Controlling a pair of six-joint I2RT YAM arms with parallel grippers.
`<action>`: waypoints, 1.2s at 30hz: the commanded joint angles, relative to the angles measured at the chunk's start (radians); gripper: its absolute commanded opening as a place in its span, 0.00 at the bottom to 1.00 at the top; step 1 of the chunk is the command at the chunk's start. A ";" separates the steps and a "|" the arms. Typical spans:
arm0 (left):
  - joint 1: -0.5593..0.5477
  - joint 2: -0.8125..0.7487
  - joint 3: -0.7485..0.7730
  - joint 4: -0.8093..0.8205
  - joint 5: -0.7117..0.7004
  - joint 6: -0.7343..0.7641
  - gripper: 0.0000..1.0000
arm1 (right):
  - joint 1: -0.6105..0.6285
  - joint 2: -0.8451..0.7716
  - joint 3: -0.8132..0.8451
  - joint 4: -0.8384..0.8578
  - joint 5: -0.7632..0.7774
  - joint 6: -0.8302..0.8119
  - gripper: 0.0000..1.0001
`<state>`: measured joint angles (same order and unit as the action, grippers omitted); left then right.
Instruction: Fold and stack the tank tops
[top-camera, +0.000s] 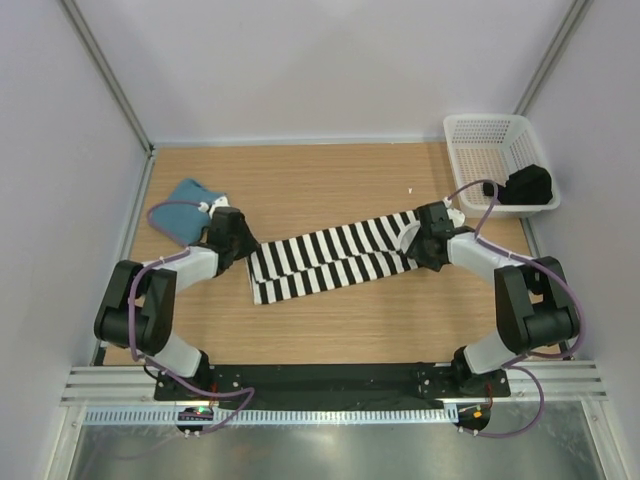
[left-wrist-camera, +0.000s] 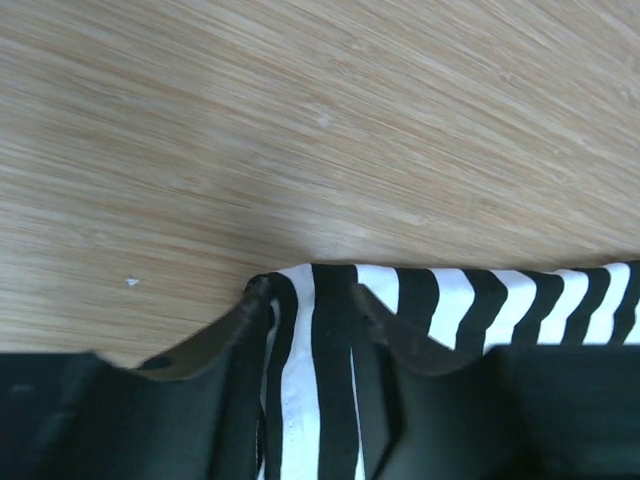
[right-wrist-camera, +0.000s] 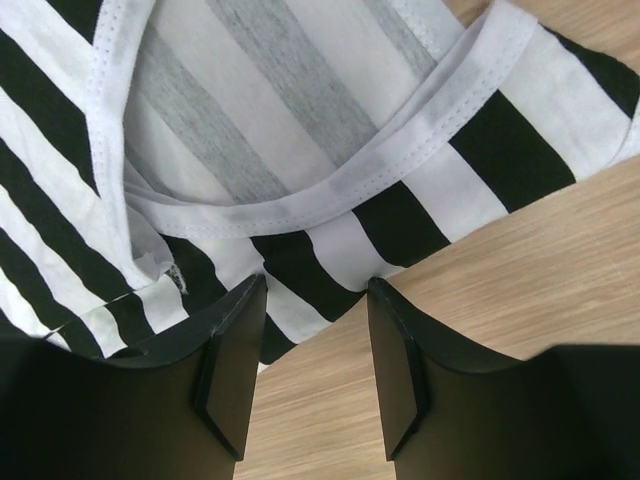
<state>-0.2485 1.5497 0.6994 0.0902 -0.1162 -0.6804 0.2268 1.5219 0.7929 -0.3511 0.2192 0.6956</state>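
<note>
Under everything, table (top-camera: 330, 330): light wood-grain top filling the middle of the overhead frame, with pale walls around it.
Left arm (top-camera: 150, 300): rises from the lower left and reaches in toward the centre left.
Right arm (top-camera: 520, 300): rises from the lower right and reaches in toward the centre right.
Striped tank top (top-camera: 330, 262): black and white, lying flat across the centre as a long band. It slants from lower left to upper right between the two arms.
Basket (top-camera: 470, 130): white plastic mesh in the upper right corner of the table, well apart from the striped cloth.
Teal tank top (top-camera: 185, 220): a small folded bundle at the upper left, just beside the left arm's wrist.
Black object (top-camera: 528, 188): sits inside the basket at its near right side; I cannot tell what it is.
Left gripper (left-wrist-camera: 310, 292): at the band's lower-left end, with striped cloth filling the space between its fingers. Whether the cloth is clamped or only lies under the tips, I cannot tell.
Right gripper (right-wrist-camera: 317, 283): at the upper-right end, jaws standing apart with bare wood between them. The tips sit at the cloth's edge and grip nothing.
Neckline band (right-wrist-camera: 400, 170): white stitched trim curving just ahead of the right fingertips.
</note>
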 joint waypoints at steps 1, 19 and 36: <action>-0.002 0.009 0.002 0.014 0.035 0.010 0.33 | -0.018 0.021 0.058 0.070 -0.044 -0.062 0.51; -0.380 -0.382 -0.411 -0.055 0.023 -0.290 0.00 | -0.044 0.567 0.618 0.176 -0.383 -0.142 0.52; -0.897 -0.569 -0.475 -0.179 -0.255 -0.651 0.85 | -0.040 0.937 1.171 0.110 -0.546 -0.148 0.65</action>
<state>-1.1408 1.0454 0.2634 0.0799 -0.2749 -1.2762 0.1818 2.4424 1.9347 -0.1570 -0.3103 0.5617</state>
